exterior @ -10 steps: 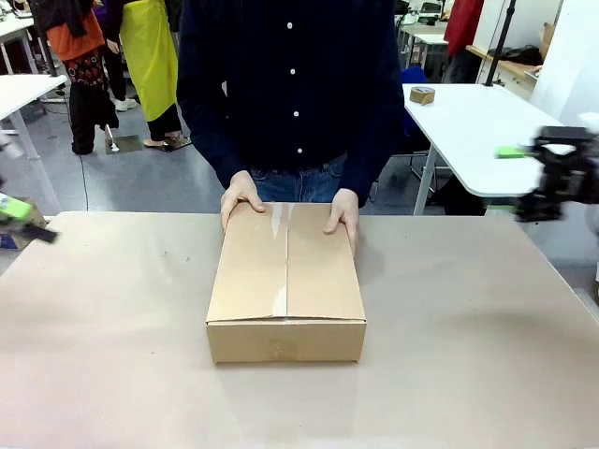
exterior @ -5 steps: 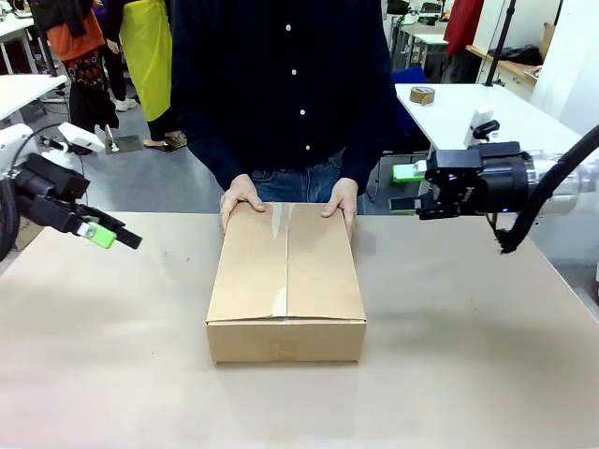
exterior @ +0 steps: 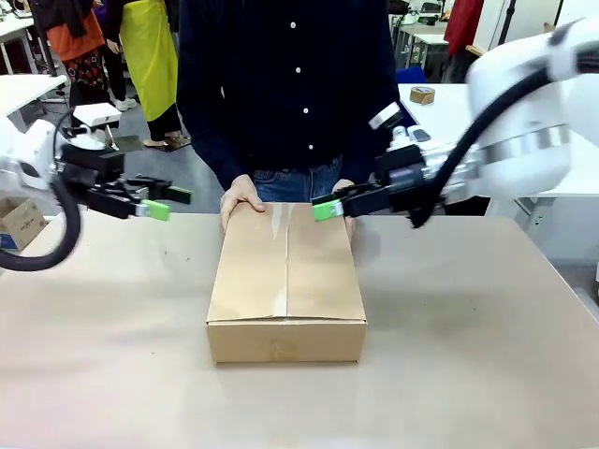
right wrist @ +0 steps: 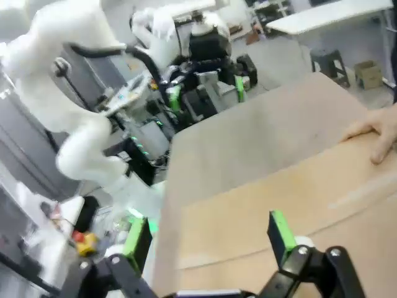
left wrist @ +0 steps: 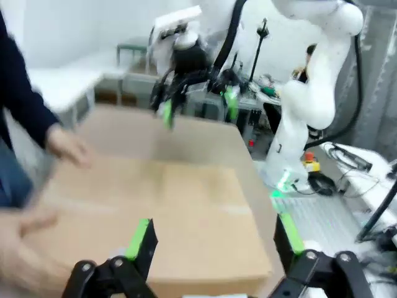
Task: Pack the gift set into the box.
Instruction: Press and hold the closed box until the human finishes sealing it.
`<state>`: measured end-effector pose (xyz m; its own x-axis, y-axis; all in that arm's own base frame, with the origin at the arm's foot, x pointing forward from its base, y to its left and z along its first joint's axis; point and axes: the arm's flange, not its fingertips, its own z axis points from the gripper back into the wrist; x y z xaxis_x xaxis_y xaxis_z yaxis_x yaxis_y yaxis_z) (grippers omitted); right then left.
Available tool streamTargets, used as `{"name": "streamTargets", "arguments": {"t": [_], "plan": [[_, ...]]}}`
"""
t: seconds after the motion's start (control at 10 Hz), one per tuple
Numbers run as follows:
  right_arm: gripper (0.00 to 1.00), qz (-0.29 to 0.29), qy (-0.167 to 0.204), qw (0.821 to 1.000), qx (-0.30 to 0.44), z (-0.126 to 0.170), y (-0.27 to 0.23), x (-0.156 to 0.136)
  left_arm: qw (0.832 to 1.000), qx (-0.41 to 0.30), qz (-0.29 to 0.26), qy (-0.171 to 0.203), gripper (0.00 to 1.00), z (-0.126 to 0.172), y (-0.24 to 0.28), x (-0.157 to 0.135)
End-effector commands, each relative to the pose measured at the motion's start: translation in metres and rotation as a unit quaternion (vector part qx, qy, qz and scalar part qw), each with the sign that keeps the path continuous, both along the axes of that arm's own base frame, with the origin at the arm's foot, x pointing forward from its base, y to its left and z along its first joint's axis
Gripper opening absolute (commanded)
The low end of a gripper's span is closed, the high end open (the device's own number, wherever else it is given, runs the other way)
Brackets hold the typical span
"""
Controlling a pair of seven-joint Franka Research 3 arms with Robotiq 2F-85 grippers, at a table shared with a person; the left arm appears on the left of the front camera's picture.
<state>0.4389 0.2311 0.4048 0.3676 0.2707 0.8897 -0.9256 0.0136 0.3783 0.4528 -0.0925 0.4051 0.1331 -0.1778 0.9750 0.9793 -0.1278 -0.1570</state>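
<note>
my left end effector hangs at the left of the front frame, above the surface, its green-padded fingers spread wide and pointing toward the middle. it sits to the left of the box and apart from it.

the box stands in the middle of the frame on the surface. its top flaps are folded flat, with a seam running down the lid.

a person stands at the far side, at the top of the frame. one hand rests on the far left corner of the lid. the other hand is at the far right corner.

my right end effector reaches in from the right of the frame. its green tips are over the far right corner of the lid, right by that second hand. i cannot tell whether they touch the cardboard or the hand.

in the right wrist view its fingers stand wide apart at the bottom edge, with the brown lid stretching between and beyond them. the left wrist view shows my own left fingers equally wide, with the lid ahead of them.
</note>
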Motion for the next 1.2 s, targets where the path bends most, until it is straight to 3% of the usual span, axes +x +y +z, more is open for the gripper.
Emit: {"name": "streamTargets", "arguments": {"t": [0.0, 0.1, 0.2, 0.3, 0.4, 0.5, 0.6, 0.7, 0.8, 1.1], "plan": [[1.0, 0.015, -0.084, 0.996, 0.035, -0.035, 0.009, 0.031, 0.988, -0.06, -0.079, -0.121, 1.0, -0.033, -0.014, -0.003], [1.0, -0.016, -0.031, 0.999, 0.038, -0.046, 0.006, 0.041, 0.987, -0.038, -0.089, -0.129, 1.0, -0.048, -0.032, -0.004], [1.0, 0.011, -0.052, 0.999, 0.005, -0.02, 0.009, 0.017, 0.994, 0.031, -0.061, -0.088, 1.0, -0.051, -0.042, 0.005], [1.0, 0.011, -0.052, 0.999, 0.005, -0.02, 0.009, 0.017, 0.992, -0.039, -0.052, -0.106, 1.0, -0.031, -0.028, -0.003], [1.0, 0.005, -0.054, 0.998, 0.014, -0.047, 0.007, 0.035, 0.992, -0.02, -0.067, -0.109, 1.0, -0.049, -0.039, -0.003], [1.0, 0.02, -0.118, 0.993, 0.008, -0.06, 0.005, 0.049, 0.993, -0.011, -0.005, -0.118, 1.0, -0.054, -0.054, 0.006], [1.0, 0.011, -0.189, 0.982, 0.012, -0.082, -0.004, 0.055, 0.995, -0.015, 0.004, -0.103, 1.0, -0.064, -0.065, 0.01], [1.0, 0.0, -0.244, 0.97, 0.021, -0.099, -0.013, 0.052, 0.995, -0.017, 0.022, -0.097, 1.0, -0.072, -0.073, 0.014], [1.0, 0.002, -0.275, 0.961, 0.028, -0.108, -0.017, 0.046, 0.992, -0.022, 0.046, -0.112, 1.0, -0.074, -0.078, 0.018], [1.0, -0.01, -0.254, 0.966, 0.048, -0.124, -0.018, 0.042, 0.988, -0.008, 0.058, -0.144, 1.0, -0.085, -0.088, 0.027]]}}
